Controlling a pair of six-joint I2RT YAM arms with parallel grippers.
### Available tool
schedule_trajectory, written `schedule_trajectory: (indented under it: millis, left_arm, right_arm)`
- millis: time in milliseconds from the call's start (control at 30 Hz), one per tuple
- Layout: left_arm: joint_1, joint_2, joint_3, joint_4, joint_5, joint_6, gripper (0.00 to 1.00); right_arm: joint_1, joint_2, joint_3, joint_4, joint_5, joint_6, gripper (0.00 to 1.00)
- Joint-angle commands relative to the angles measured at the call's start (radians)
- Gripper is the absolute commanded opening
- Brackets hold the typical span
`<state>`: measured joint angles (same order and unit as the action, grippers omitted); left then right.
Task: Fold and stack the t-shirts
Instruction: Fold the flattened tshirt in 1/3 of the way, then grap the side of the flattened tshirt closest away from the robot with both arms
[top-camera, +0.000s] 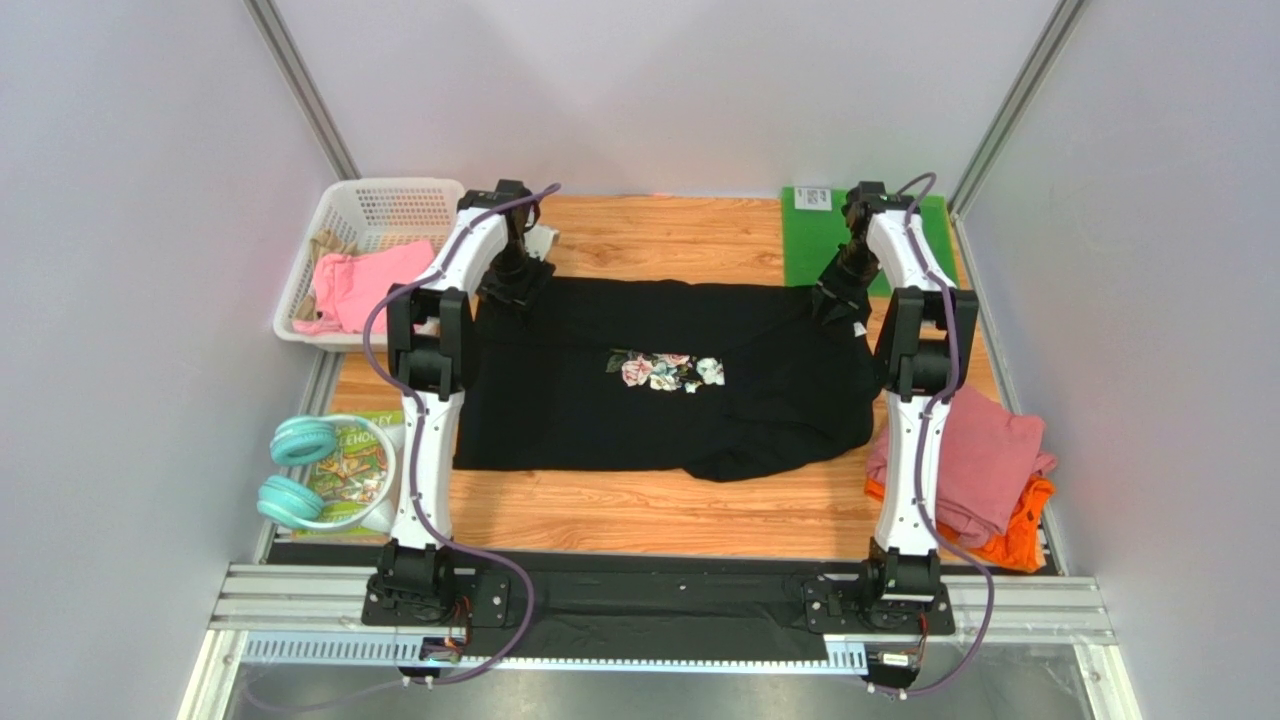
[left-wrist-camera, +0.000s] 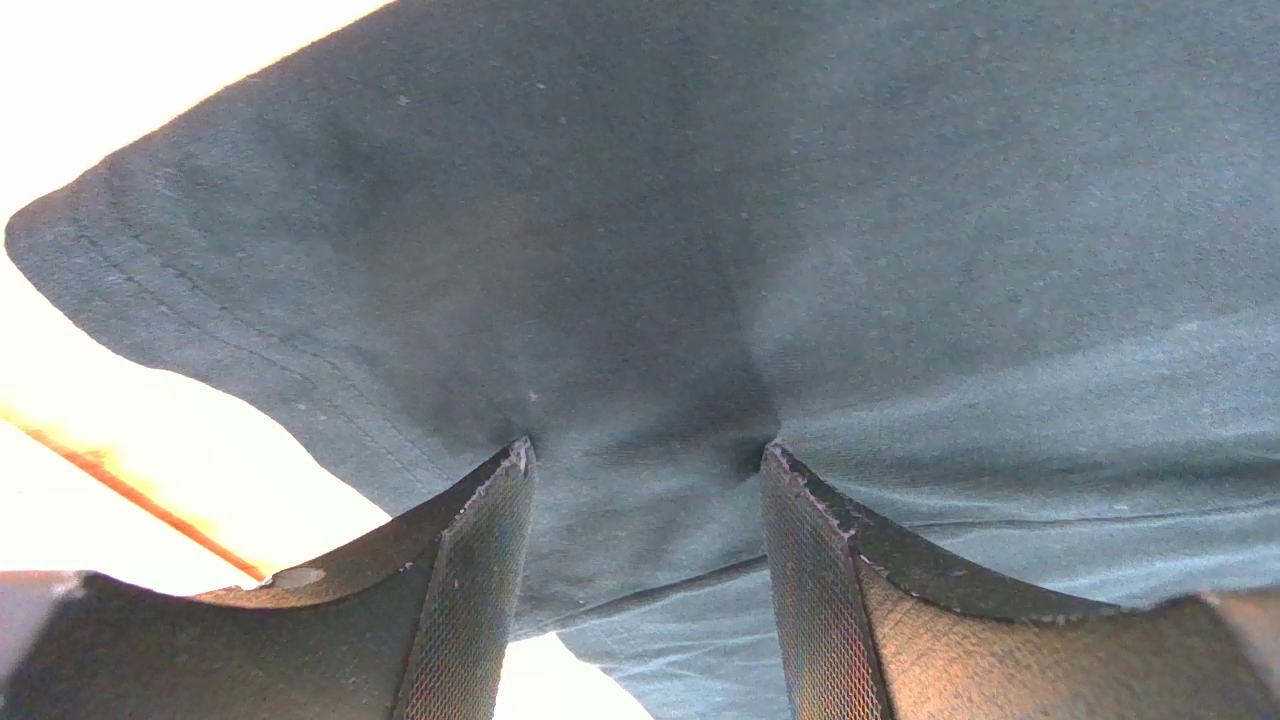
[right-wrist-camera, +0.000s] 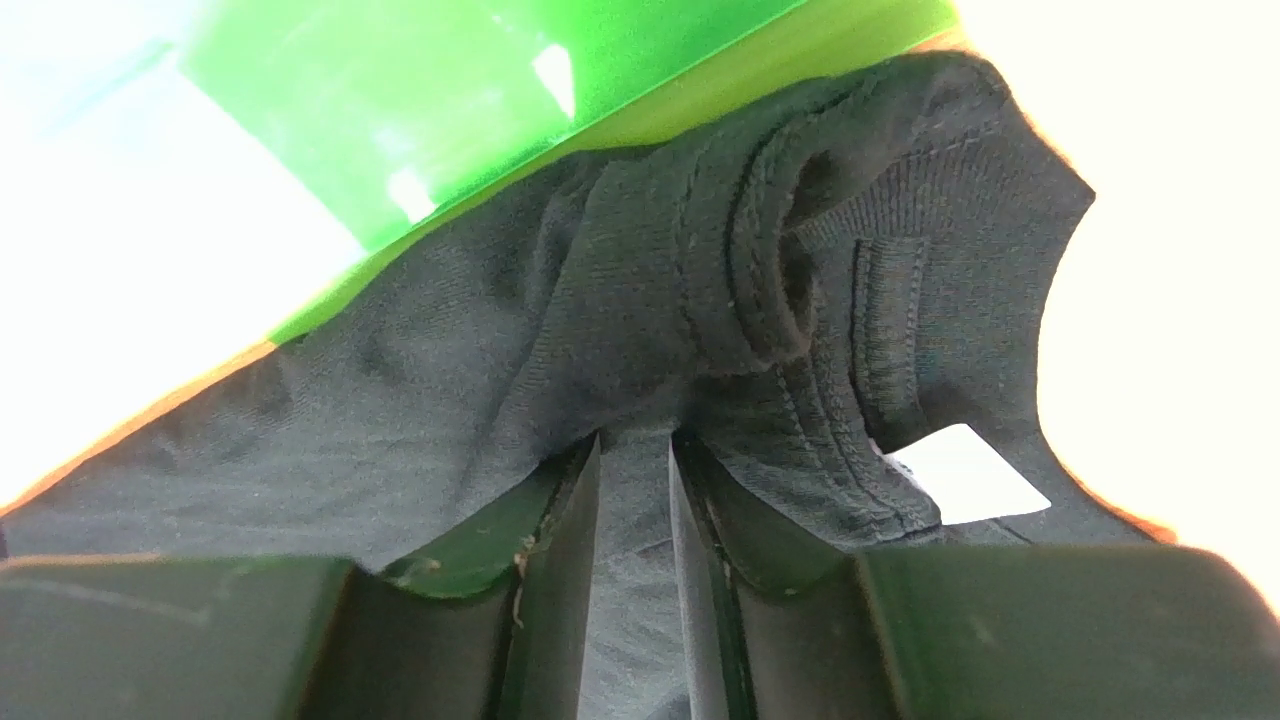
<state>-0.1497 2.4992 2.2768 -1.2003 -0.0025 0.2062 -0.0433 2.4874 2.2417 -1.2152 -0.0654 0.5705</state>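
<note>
The black t-shirt (top-camera: 661, 413) lies spread on the wooden table, its floral print (top-camera: 666, 371) facing up. My left gripper (top-camera: 519, 279) is at its far left corner. In the left wrist view it (left-wrist-camera: 646, 450) stands open, both fingertips pressed onto the black cloth (left-wrist-camera: 721, 240) near a stitched hem. My right gripper (top-camera: 842, 297) is at the far right corner. There it (right-wrist-camera: 634, 438) is slightly open at a fold of the black t-shirt (right-wrist-camera: 451, 375) beside the ribbed collar (right-wrist-camera: 781, 255). A dusty-pink t-shirt (top-camera: 984, 450) lies on an orange one (top-camera: 1031, 536) at the right edge.
A white basket (top-camera: 376, 198) at the far left holds a pink garment (top-camera: 358, 282). The green mat (top-camera: 819, 243) lies at the far right, partly under the shirt. Teal headphones (top-camera: 301, 468) rest on a booklet (top-camera: 349, 468) at the near left. Grey walls close in on both sides.
</note>
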Motion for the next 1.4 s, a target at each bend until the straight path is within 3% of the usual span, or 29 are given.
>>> schedule_trajectory:
  millis: [0, 133, 233, 367, 400, 500, 633, 900, 1200, 1367]
  left_arm:
    - [0.002, -0.117, 0.013, -0.028, 0.047, -0.022, 0.63]
    - [0.002, -0.310, -0.065, -0.022, 0.093, -0.011, 0.64]
    - [-0.008, -0.514, -0.219, -0.007, 0.182, 0.010, 0.64]
    - [-0.109, -0.790, -0.641, 0.103, 0.164, 0.093, 0.64]
    - [-0.129, -0.815, -0.702, 0.123, 0.145, 0.114, 0.64]
    - [-0.154, -0.835, -0.855, 0.165, 0.140, 0.122, 0.63]
    - [-0.154, -0.809, -0.953, 0.205, 0.119, 0.145, 0.61]
    - [-0.154, -0.832, -1.086, 0.228, 0.088, 0.156, 0.62]
    - [-0.137, -0.889, -1.186, 0.289, 0.039, 0.145, 0.68]
    - [-0.057, -0.918, -1.231, 0.357, 0.052, 0.131, 0.69]
  right_arm:
    - [0.005, -0.125, -0.069, 0.088, -0.027, -0.020, 0.34]
    - [0.019, -0.329, -0.151, 0.105, -0.016, -0.020, 0.43]
    - [0.039, -0.490, -0.235, 0.089, 0.019, -0.026, 0.50]
    - [0.111, -0.760, -0.558, 0.134, 0.053, -0.003, 0.48]
    - [0.134, -0.801, -0.724, 0.169, 0.059, 0.008, 0.47]
    - [0.167, -0.923, -0.999, 0.219, 0.064, 0.020, 0.46]
    - [0.190, -1.024, -1.235, 0.267, 0.081, 0.051, 0.43]
    - [0.261, -1.087, -1.367, 0.272, 0.101, 0.085, 0.44]
    - [0.263, -1.020, -1.300, 0.266, 0.162, 0.052, 0.50]
    - [0.263, -0.978, -1.294, 0.279, 0.196, 0.048, 0.51]
